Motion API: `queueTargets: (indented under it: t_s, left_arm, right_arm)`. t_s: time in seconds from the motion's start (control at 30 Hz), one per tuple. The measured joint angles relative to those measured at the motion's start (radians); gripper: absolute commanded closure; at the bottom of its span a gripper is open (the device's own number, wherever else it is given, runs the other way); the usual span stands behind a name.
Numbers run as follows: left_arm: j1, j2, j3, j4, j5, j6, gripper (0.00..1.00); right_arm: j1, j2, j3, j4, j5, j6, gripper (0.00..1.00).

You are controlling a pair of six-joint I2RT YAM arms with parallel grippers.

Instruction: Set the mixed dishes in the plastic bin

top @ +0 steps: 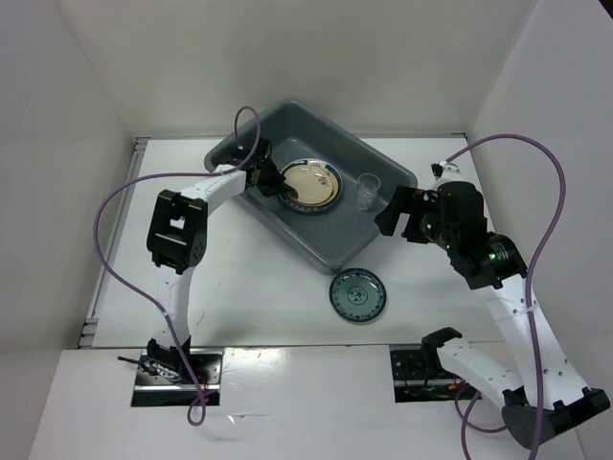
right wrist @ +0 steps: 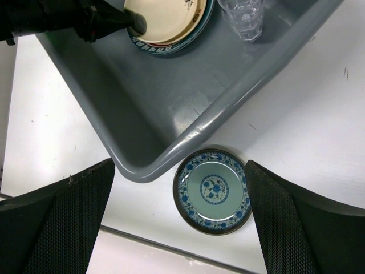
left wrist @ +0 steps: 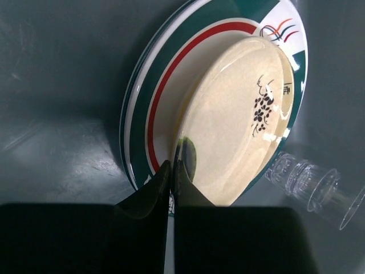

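The dark grey plastic bin [top: 287, 228] holds a white plate with a red-and-green rim [left wrist: 153, 97]. A shiny gold-cream plate [top: 308, 184] lies on it, tilted up in the left wrist view [left wrist: 239, 114]. A small clear cup [top: 368, 190] stands in the bin beside them [left wrist: 308, 180]. My left gripper [top: 273, 182] is inside the bin, shut on the gold-cream plate's near rim [left wrist: 173, 165]. A small dark teal patterned plate [top: 357, 294] lies on the table just outside the bin's near corner. My right gripper [right wrist: 178, 168] is open and empty, above the teal plate [right wrist: 214, 191].
White walls enclose the table on the left, back and right. The bin's rolled rim [right wrist: 199, 128] lies close to the teal plate. A metal strip [top: 91, 316] runs along the table's left edge. Purple cables loop beside both arms.
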Motion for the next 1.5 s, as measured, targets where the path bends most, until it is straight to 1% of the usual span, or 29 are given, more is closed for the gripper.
queueTargets:
  t_s: [0.07,0.1,0.13,0.17,0.2,0.27,0.3,0.33,0.37,0.5,0.57,0.63,0.73,0.83,1.0,1.1,1.23,1.3,1.37,1.43,1.5]
  left_arm:
    - [0.000,0.007,0.003,0.001,0.002,0.000,0.89]
    - [0.000,0.010,0.007,0.001,0.005,0.002,0.80]
    - [0.000,0.012,0.012,0.002,0.008,0.006,0.69]
    - [0.000,0.013,0.016,0.003,0.011,0.012,0.46]
    - [0.000,0.013,0.024,0.005,0.014,0.020,0.35]
    - [0.000,0.013,0.048,0.010,0.021,0.021,0.23]
    - [0.000,0.014,0.069,0.007,0.023,0.022,0.12]
    - [0.000,0.018,0.100,-0.002,0.024,0.026,0.06]
    - [0.000,0.024,0.142,-0.013,0.027,0.029,0.04]
    - [0.000,0.017,0.282,-0.028,0.005,0.055,0.03]
    - [0.000,-0.020,0.292,-0.033,-0.007,0.072,0.03]
    - [0.000,-0.081,0.269,-0.037,-0.011,0.082,0.04]
    - [-0.006,-0.241,0.145,-0.031,-0.020,0.101,0.05]
    - [-0.032,-0.442,-0.022,-0.021,-0.050,0.105,0.06]
    - [-0.127,-0.774,-0.291,-0.014,-0.101,0.087,0.06]
    - [-0.195,-0.950,-0.465,-0.015,-0.122,0.030,0.06]
    - [-0.264,-1.137,-0.706,-0.021,-0.161,-0.104,0.06]
    - [-0.334,-1.196,-0.821,-0.032,-0.185,-0.184,0.06]
    - [-0.414,-1.216,-0.916,-0.016,-0.196,-0.256,0.06]
    - [-0.494,-1.201,-0.990,-0.002,-0.212,-0.320,0.06]
    - [-0.554,-1.155,-1.035,0.036,-0.227,-0.371,0.06]
  right_arm:
    - [0.000,0.000,0.005,-0.009,0.004,0.007,0.01]
    - [0.000,0.000,0.006,-0.010,0.006,0.010,0.01]
    - [0.000,0.000,0.007,-0.011,0.007,0.013,0.01]
    - [0.000,-0.001,0.007,-0.011,0.007,0.014,0.01]
    - [0.000,-0.002,0.007,-0.011,0.008,0.016,0.01]
    - [0.000,-0.002,0.007,-0.013,0.011,0.022,0.01]
    - [0.000,-0.002,0.007,-0.013,0.012,0.023,0.01]
    - [0.000,-0.002,0.007,-0.014,0.012,0.025,0.01]
    - [0.000,-0.002,0.007,-0.014,0.012,0.026,0.01]
    - [0.000,-0.002,0.007,-0.014,0.010,0.032,0.01]
    - [0.000,-0.002,0.007,-0.013,0.008,0.032,0.01]
    - [0.000,-0.002,0.007,-0.013,0.004,0.032,0.01]
    - [0.000,-0.003,0.007,-0.012,0.000,0.032,0.01]
    - [-0.005,-0.004,0.007,-0.009,-0.004,0.032,0.01]
    - [-0.007,-0.002,0.024,-0.011,0.003,0.031,0.01]
    - [-0.007,-0.002,0.060,-0.011,0.015,0.028,0.01]
    - [-0.007,0.007,0.100,-0.009,0.028,0.020,0.01]
    - [-0.007,0.012,0.105,-0.007,0.029,0.014,0.01]
    - [-0.007,0.021,0.105,-0.006,0.029,0.012,0.01]
    - [-0.007,0.030,0.105,-0.005,0.029,0.008,0.01]
    - [-0.007,0.037,0.105,-0.003,0.030,0.004,0.01]
